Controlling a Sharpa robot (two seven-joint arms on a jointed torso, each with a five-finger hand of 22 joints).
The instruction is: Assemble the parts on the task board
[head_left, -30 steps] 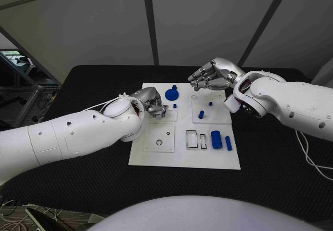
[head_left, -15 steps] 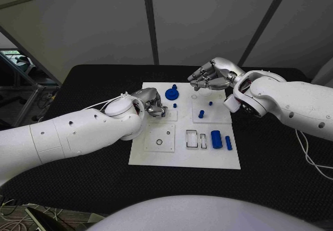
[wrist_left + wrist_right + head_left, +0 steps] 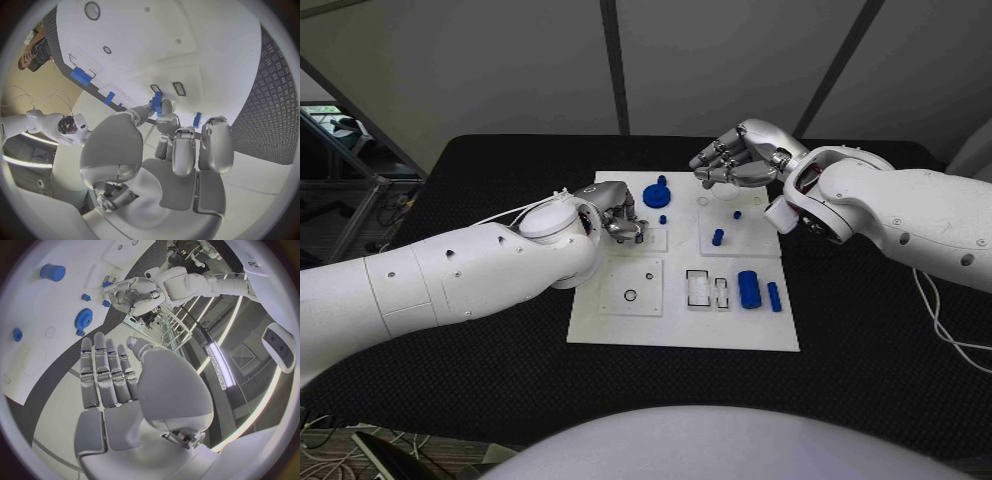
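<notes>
1. The task board (image 3: pixel 678 330) is a white plate in the middle of the black table (image 3: pixel 473 400), made up of several square tiles with cut-outs
2. The left hand (image 3: pixel 617 215) is down over the board's far left tiles; in the left wrist view its thumb and a finger pinch a small blue part (image 3: pixel 157 101), with the other fingers (image 3: pixel 215 145) curled beside it
3. The right hand (image 3: pixel 740 155) hangs above the board's far edge, touching nothing; in the right wrist view its fingers (image 3: pixel 106 372) lie straight and side by side, with nothing in the palm
4. A blue gear (image 3: pixel 656 195) sits near the board's far edge, just beside the left hand, and a small blue peg (image 3: pixel 662 219) stands close behind it toward the robot
5. On the far right tile a blue pin (image 3: pixel 718 238) stands upright, with a smaller blue stub (image 3: pixel 737 214) beyond it
6. Toward the near right, a thick blue cylinder (image 3: pixel 750 289) and a thin blue rod (image 3: pixel 775 297) lie side by side, just beside two rectangular slots (image 3: pixel 698 289)
7. The near left tile carries a small black ring (image 3: pixel 633 295)
8. I can read no brand, label or writing on the board or the parts; letters on a white panel at the rim of the right wrist view are too cut off to read
</notes>
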